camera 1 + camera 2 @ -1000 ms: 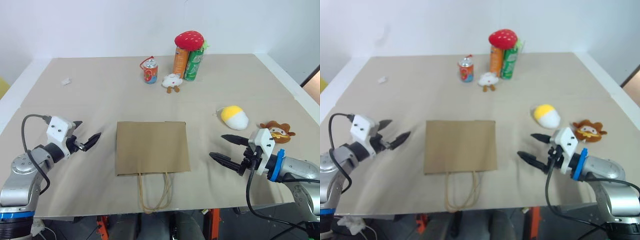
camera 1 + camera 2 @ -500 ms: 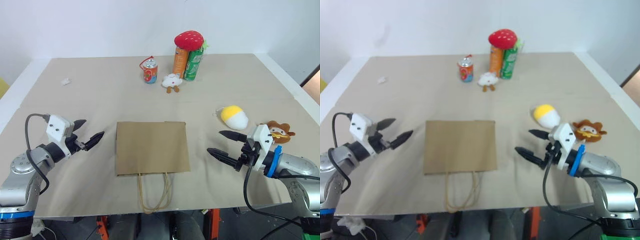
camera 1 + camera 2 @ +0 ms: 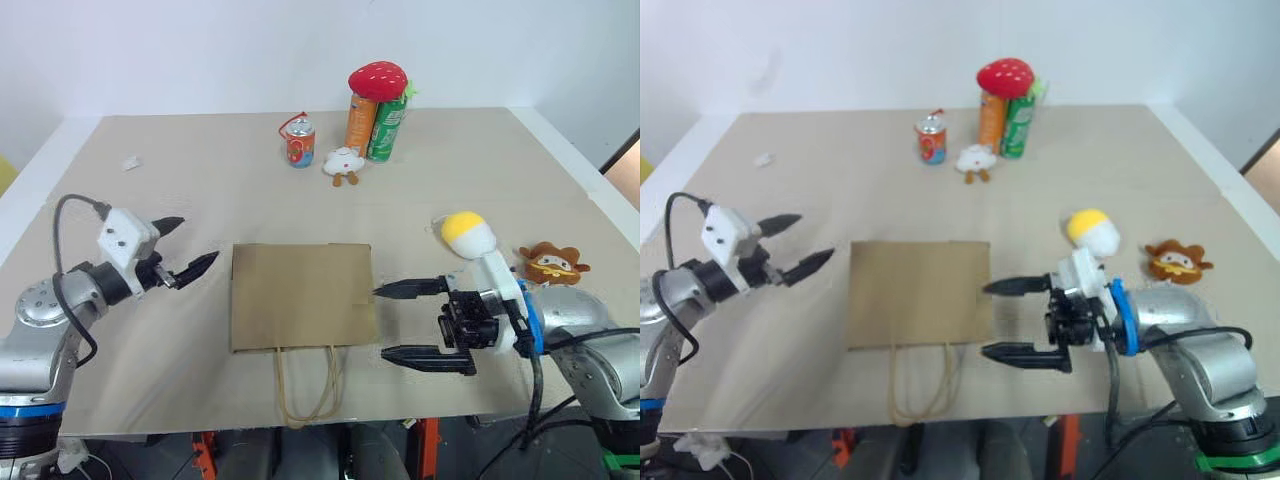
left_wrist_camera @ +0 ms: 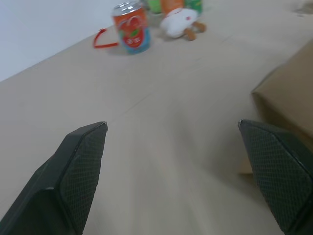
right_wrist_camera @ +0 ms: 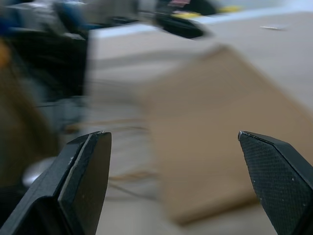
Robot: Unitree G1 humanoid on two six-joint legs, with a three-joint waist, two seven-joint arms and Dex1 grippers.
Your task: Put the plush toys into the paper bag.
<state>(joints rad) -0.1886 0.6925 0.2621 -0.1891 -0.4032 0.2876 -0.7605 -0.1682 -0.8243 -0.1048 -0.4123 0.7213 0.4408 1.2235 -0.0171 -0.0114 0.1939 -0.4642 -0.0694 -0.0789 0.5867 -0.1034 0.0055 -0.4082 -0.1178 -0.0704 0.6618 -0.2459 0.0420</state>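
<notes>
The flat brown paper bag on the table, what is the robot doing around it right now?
The plain brown paper bag lies flat and closed on the table, its cord handles toward the robot. Both grippers are open and empty: the left gripper is by the bag's left edge, the right gripper by its right edge. The yellow and white egg-shaped plush toy and the brown monkey-like plush toy lie untouched to the right.

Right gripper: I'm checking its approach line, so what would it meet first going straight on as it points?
Probably the paper bag: the open right gripper points at its near edge, though its height above it is unclear.
</notes>
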